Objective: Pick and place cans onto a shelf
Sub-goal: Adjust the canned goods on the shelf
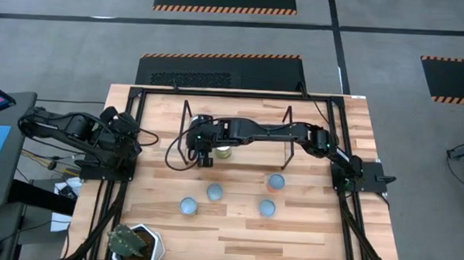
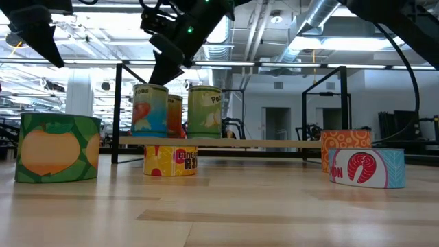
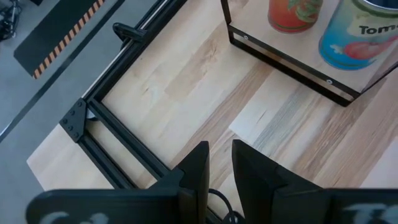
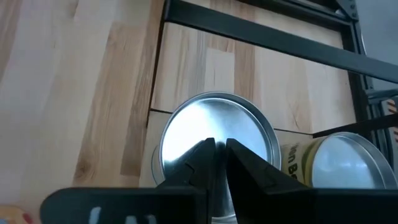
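Note:
The shelf is a low wood board with black wire ends, at the table's far middle. Three cans stand upright on its left end: a blue-and-green tomato can, a red one behind it, and a green one. Several more cans stand on the table, among them a yellow one and a pale-blue salmon one. My right gripper is slightly open, pointing down right over the tomato can's silvery top. My left gripper is slightly open and empty, at the table's left edge. My right gripper's slightly open fingertips stand just over the middle of the tomato can's top, coming from above. I cannot tell whether they touch it. The can stands upright on the shelf board.
Four blue-topped cans stand on the table in front of the shelf. A white pot with a green plant sits at the near left corner. A black frame runs along the table's edges.

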